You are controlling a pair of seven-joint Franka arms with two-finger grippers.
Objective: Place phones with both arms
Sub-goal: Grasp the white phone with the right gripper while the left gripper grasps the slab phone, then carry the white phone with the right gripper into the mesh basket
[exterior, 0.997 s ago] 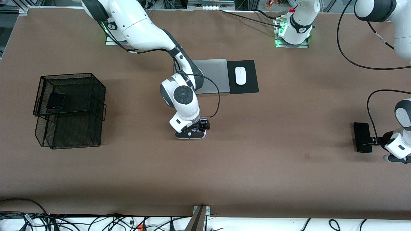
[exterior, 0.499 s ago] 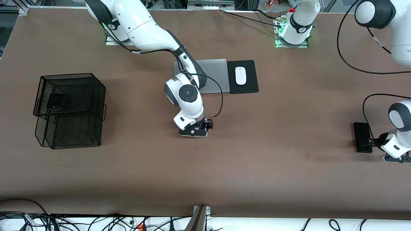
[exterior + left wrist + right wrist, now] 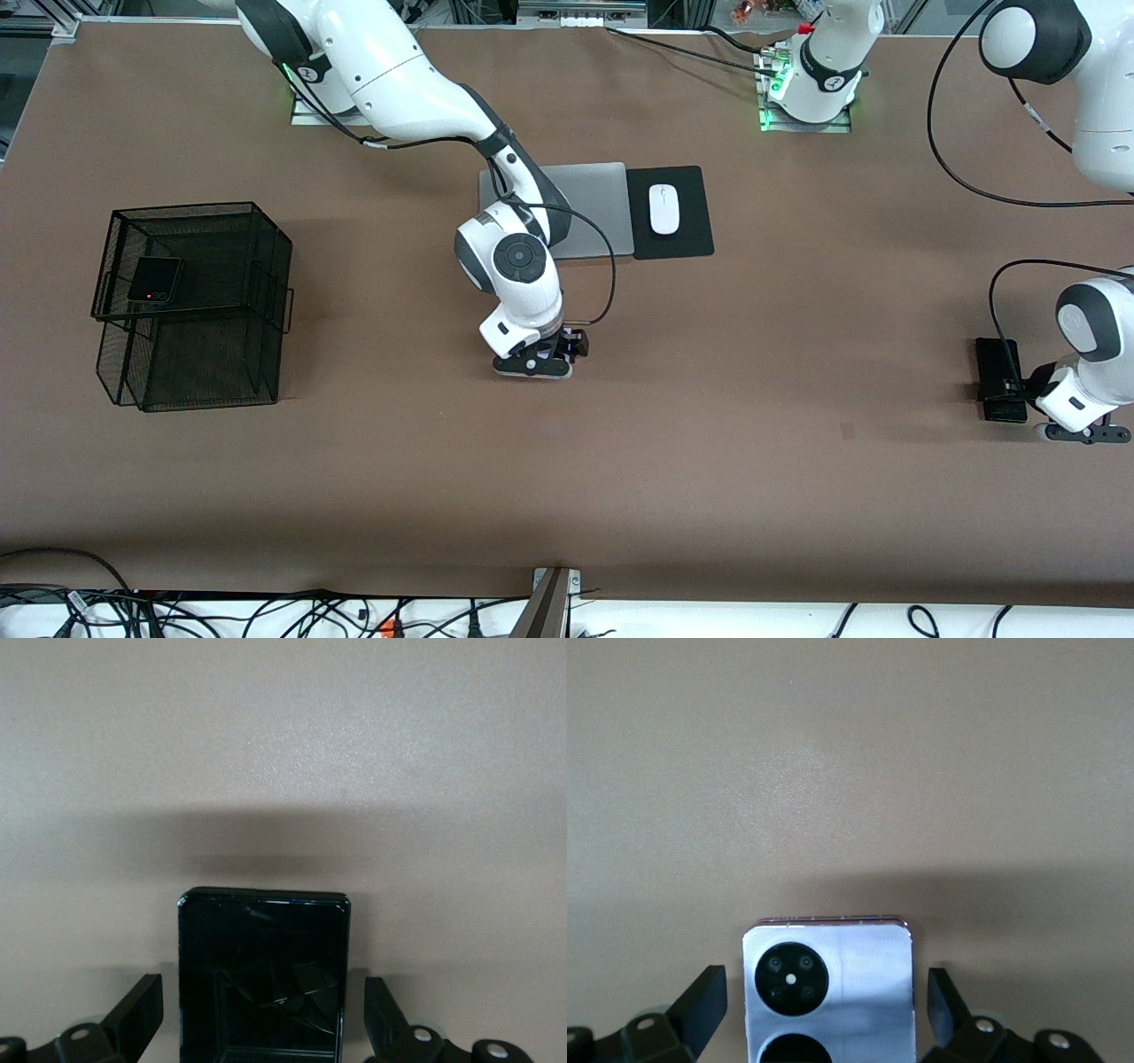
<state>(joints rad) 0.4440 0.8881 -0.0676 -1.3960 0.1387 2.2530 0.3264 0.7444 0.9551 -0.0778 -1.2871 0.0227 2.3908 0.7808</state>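
Black, the slab phone [image 3: 999, 378] lies flat at the left arm's end of the table, its long axis running from the robots' side toward the front camera. The left gripper [image 3: 262, 1014] is low over its nearer end, fingers [image 3: 142, 1010] spread wide on either side, gaps showing. Mid-table, nearer the camera than the laptop [image 3: 589, 208], the lilac phone [image 3: 827, 992] lies face down, lenses up; the right gripper [image 3: 826, 1010] straddles it, jaws wide, not touching. A third, folded phone [image 3: 156, 279] sits on the mesh rack's [image 3: 190, 306] top shelf.
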